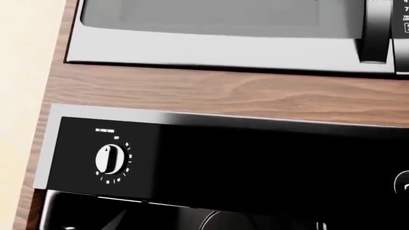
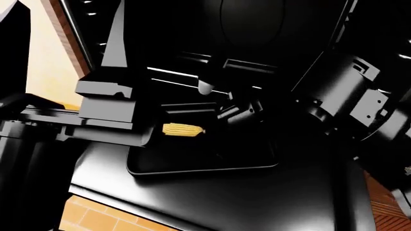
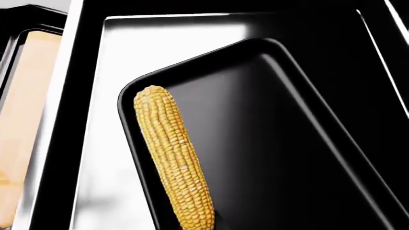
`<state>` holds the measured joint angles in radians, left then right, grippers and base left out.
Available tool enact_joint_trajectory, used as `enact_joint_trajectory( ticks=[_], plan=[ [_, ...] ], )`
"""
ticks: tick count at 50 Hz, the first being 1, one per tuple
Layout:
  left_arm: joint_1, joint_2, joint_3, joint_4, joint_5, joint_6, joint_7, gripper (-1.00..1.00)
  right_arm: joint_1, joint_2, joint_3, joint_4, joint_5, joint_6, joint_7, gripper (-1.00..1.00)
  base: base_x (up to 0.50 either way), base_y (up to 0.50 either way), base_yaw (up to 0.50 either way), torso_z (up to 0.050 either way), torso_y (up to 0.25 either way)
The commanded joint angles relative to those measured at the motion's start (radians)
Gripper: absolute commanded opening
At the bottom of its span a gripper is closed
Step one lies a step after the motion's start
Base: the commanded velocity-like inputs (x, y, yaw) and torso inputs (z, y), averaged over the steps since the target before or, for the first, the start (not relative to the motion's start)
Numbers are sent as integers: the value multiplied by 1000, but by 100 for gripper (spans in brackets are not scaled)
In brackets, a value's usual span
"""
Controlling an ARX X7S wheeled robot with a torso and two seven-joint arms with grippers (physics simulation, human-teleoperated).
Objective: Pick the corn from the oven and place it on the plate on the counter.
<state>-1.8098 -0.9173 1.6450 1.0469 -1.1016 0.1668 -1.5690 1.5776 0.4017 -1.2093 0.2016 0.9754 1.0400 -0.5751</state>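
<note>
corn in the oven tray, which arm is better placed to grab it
Right, probably. Its wrist camera looks straight down on the corn lying along the black tray's edge. The left wrist camera shows the oven's control knob, wood panel and microwave above, with just the top edge of the cavity.

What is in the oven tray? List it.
Only the corn lies in the black tray, along one wall near a corner. In the head view the right arm hides the tray's far right part.
</note>
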Motion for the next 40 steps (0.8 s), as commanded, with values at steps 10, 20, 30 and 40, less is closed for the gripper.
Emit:
enact_joint_trajectory(
  ticks=[10,20,30,40],
  plan=[
    [20,9,0,0,18,9,-1,100,-30,146,200,-455,293,103,300,-100,0,0,0,0,0],
    [30,16,-16,0,10,-8,-1,100,-52,178,268,-597,422,109,440,-100,0,0,0,0,0],
    [48,14,-38,0,12,-22,0,100,-75,205,313,-696,546,98,568,-100,0,0,0,0,0],
    [54,6,-58,0,22,-30,-1,100,-91,209,302,-684,521,90,551,-100,0,0,0,0,0]
  ],
)
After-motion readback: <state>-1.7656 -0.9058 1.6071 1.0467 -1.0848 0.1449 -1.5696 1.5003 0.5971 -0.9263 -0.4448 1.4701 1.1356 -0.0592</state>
